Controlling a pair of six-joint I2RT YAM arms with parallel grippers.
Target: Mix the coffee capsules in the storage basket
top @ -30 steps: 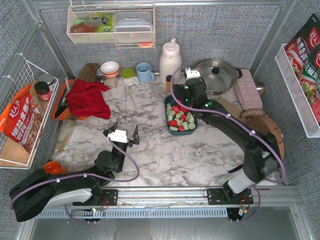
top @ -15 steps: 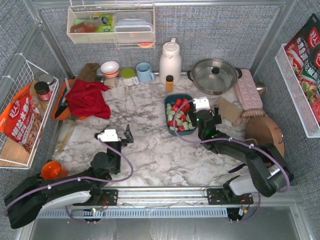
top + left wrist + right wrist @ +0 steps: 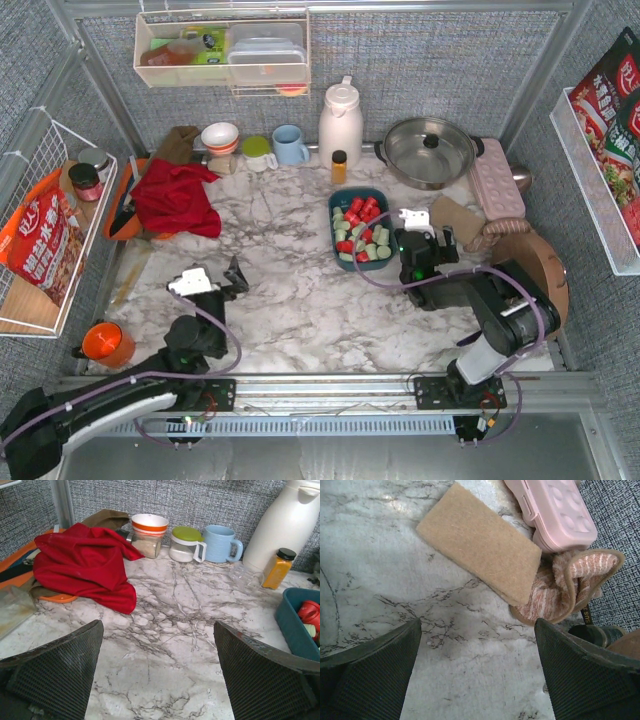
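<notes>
Right gripper (image 3: 445, 243) has backed off to just right of the storage basket (image 3: 340, 195), wide open and empty. Left gripper (image 3: 232, 277) same, well left of it. Coffee capsules (image 3: 360, 230) lie inside, red and green jumbled, so it looks done.

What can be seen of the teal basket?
The basket is a dark teal, shallow, rectangular tray with rounded corners, plastic by its look. It sits flat on the marble table, right of centre, its long side running away from the arms, just nearer than the amber bottle. It holds a loose heap of red and pale green capsules, mixed, with more reds toward the far end. Only the table and the capsules touch it. The left wrist view shows just one corner.
</notes>
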